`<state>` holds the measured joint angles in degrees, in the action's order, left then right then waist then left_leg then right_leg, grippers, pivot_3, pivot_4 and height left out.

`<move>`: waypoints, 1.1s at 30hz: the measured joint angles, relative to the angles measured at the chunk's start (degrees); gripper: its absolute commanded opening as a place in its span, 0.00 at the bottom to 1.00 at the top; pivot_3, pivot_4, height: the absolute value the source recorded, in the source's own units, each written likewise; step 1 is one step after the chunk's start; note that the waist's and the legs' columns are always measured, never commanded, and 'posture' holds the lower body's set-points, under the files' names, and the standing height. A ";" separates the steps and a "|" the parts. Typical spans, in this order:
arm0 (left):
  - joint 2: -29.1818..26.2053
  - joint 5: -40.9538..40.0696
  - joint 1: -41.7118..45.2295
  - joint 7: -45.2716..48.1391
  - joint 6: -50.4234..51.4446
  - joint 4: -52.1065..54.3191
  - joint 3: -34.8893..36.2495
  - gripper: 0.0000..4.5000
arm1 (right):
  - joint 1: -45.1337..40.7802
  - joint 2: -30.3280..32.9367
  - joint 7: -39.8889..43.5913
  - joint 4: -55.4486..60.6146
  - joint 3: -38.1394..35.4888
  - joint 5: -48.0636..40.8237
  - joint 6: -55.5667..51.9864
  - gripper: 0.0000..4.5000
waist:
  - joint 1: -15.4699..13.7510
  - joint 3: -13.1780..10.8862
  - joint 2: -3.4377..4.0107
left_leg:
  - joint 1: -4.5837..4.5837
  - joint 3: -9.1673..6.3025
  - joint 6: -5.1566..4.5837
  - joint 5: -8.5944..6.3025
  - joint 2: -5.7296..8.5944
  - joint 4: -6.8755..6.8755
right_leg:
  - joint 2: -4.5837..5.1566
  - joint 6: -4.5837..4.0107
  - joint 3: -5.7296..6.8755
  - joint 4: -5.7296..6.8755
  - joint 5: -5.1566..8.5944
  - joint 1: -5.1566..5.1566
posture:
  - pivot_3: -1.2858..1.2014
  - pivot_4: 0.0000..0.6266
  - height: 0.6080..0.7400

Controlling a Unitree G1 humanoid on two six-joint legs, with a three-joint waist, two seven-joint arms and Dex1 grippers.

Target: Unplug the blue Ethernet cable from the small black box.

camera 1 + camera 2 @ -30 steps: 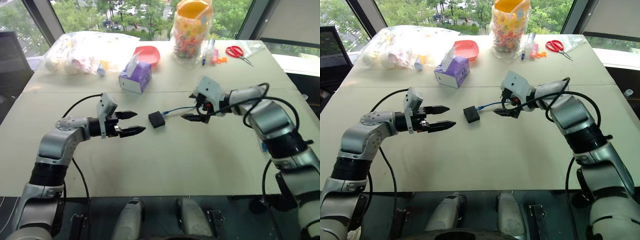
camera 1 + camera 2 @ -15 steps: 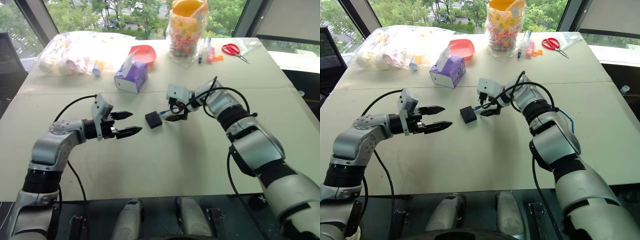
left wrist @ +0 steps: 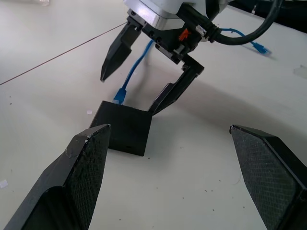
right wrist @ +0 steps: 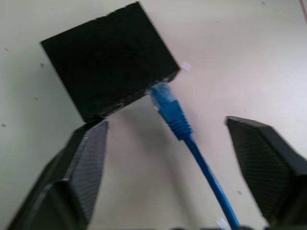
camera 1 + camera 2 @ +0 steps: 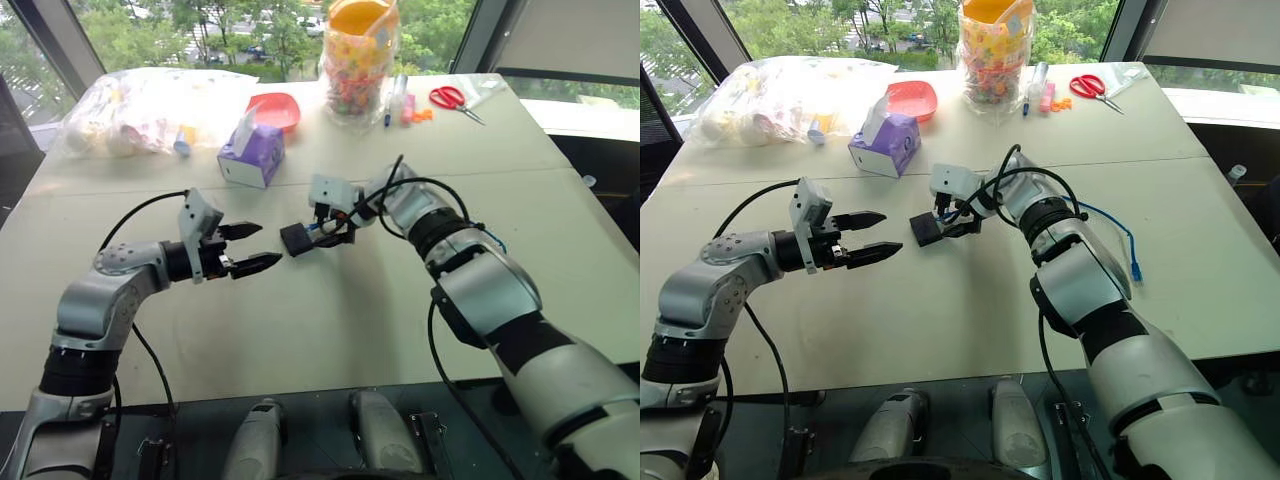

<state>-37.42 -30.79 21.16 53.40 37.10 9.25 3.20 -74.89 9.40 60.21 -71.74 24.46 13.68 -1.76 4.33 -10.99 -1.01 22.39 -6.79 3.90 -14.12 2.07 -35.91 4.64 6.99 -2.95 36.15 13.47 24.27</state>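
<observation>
The small black box (image 4: 108, 60) lies on the counter (image 5: 330, 310) with the blue cable (image 4: 180, 127) plugged into its side. The right gripper (image 3: 132, 88) straddles the plug, jaws apart, gripping nothing. The left gripper (image 5: 250, 249) hovers just beside the box, jaws wide open and empty.

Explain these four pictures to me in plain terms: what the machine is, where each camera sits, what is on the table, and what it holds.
This is a two-armed humanoid robot. Two pictures look down from its head; the other two come from cameras on its wrists. On the table lies the small black box with the blue Ethernet cable plugged into it. The right gripper has open fingers straddling the cable beside the box, not yet clamped. The left gripper hovers open to the box's other side, holding nothing. Farther back stand a purple tissue box, a red bowl, a candy jar and scissors.
</observation>
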 measured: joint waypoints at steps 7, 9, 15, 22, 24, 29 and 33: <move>0.00 -0.47 -0.38 -1.04 0.04 0.28 0.04 0.93 | 0.16 -1.46 -0.20 -0.42 -0.40 1.61 0.88 0.01 | -0.21 0.00 0.00 | 0.00 0.00 0.04 0.03 0.00 -0.08 | 0.00 -0.05 0.00 0.04 -0.04 -0.01 | 0.52 0.24 1.00; 0.00 -0.48 -0.38 -1.07 0.04 0.28 0.04 0.93 | 0.48 -1.26 -0.50 -0.24 -0.53 1.89 1.47 0.01 | -0.22 0.00 0.00 | 0.00 0.00 0.04 0.03 0.00 -0.08 | 0.00 -0.05 0.00 0.05 -0.04 -0.01 | 0.52 0.24 1.00; 0.05 -0.45 1.52 -0.12 0.00 -2.01 -0.44 0.93 | 9.69 7.10 -10.14 14.53 -0.92 5.02 8.94 0.01 | -1.43 0.00 0.00 | 0.11 -0.05 0.05 0.03 0.07 -0.18 | 0.04 -0.05 0.01 0.00 -0.04 -0.02 | 0.52 0.24 1.00; 1.75 -0.85 9.99 4.40 1.05 -8.65 -3.40 0.93 | 33.17 20.35 -18.36 59.56 -7.17 9.04 8.79 0.01 | -1.50 0.01 -0.01 | 0.13 0.02 0.05 0.03 0.04 -0.13 | 0.03 -0.01 0.00 -0.02 -0.01 0.05 | 0.52 0.24 1.00; 1.99 -1.00 11.75 6.01 1.51 -10.09 -4.32 0.93 | 36.51 21.73 -19.31 67.04 -7.84 10.24 8.21 0.01 | -1.10 0.01 -0.01 | 0.10 0.05 0.04 0.03 0.03 -0.14 | 0.03 -0.01 -0.02 0.02 -0.02 0.04 | 0.52 0.24 1.00; 2.92 -3.06 17.35 12.27 6.09 -14.61 -6.53 0.93 | 43.43 21.86 -21.65 81.55 -8.12 12.98 7.70 0.01 | -1.07 0.01 -0.02 | 0.09 0.04 0.03 0.04 0.04 -0.28 | 0.02 0.00 -0.02 0.02 -0.01 -0.07 | 0.52 0.24 1.00; 4.11 -3.51 19.57 14.74 6.47 -16.43 -7.02 0.93 | 43.81 21.83 -22.13 83.83 -7.47 14.68 7.26 0.01 | -1.12 0.02 -0.04 | 0.05 0.04 0.03 0.05 0.03 -0.31 | 0.02 0.00 -0.02 0.00 -0.01 -0.15 | 0.52 0.24 1.00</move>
<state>-33.31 -34.30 40.73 68.14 43.58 -7.18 -3.82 -31.08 31.23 38.09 12.09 16.99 28.35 5.50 3.21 -10.98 -1.05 22.44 -6.75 3.93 -14.08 2.10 -36.22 4.66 6.99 -2.97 36.15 13.46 24.13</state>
